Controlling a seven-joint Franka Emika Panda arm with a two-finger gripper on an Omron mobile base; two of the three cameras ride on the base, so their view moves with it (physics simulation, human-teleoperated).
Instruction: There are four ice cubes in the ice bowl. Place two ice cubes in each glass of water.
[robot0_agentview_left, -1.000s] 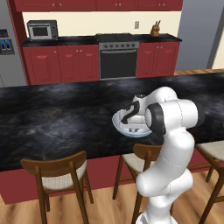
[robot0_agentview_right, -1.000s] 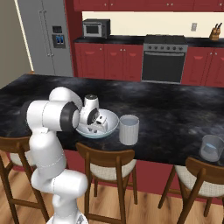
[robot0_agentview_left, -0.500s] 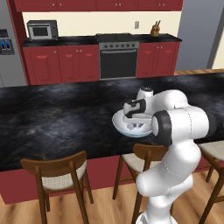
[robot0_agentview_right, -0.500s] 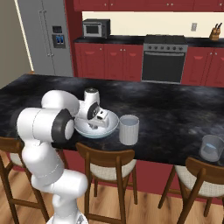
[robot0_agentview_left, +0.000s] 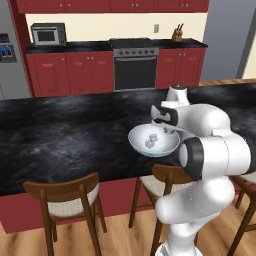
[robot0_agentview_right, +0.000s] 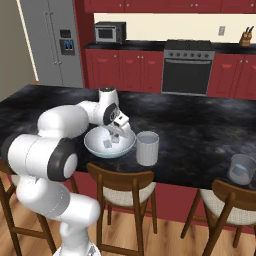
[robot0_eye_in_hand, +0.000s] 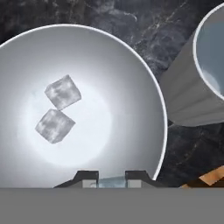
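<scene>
**Cube pinched, glass beside bowl**

Tool (robot0_eye_in_hand: 111, 180) raised above bowl (robot0_eye_in_hand: 144, 78), near its rim, nearly shut on what looks like a bluish cube (robot0_eye_in_hand: 112, 183), partly hidden. Two cubes (robot0_eye_in_hand: 62, 92) loose on bowl floor. Glass (robot0_agentview_right: 147, 148) just right of bowl, on counter (robot0_agentview_right: 200, 130).

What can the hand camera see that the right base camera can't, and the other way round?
Hand view only: a pale blue ice cube pinched between the gripper's fingertips, seen from close above.

Right base view only: the robot's white arm, the second glass of water far along the counter, the chairs, the oven and the fridge.

Both: the ice bowl with two loose ice cubes in it, and the nearest glass of water beside it.
</scene>
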